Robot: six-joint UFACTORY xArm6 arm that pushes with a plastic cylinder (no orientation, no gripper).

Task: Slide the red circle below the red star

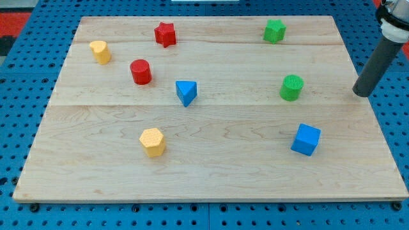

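Tip [363, 94] far right; blue triangle [186, 92] beside red circle [140, 71].

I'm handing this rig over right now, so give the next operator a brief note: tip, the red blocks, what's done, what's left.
My tip is at the board's right edge, touching no block; the green cylinder is the nearest.
The red circle sits below and to the view's left of the red star, apart from it.
Done: no push visible.
Left: cross the board and nudge the circle toward the view's right until it lies straight under the star, probably skirting the blue triangle.
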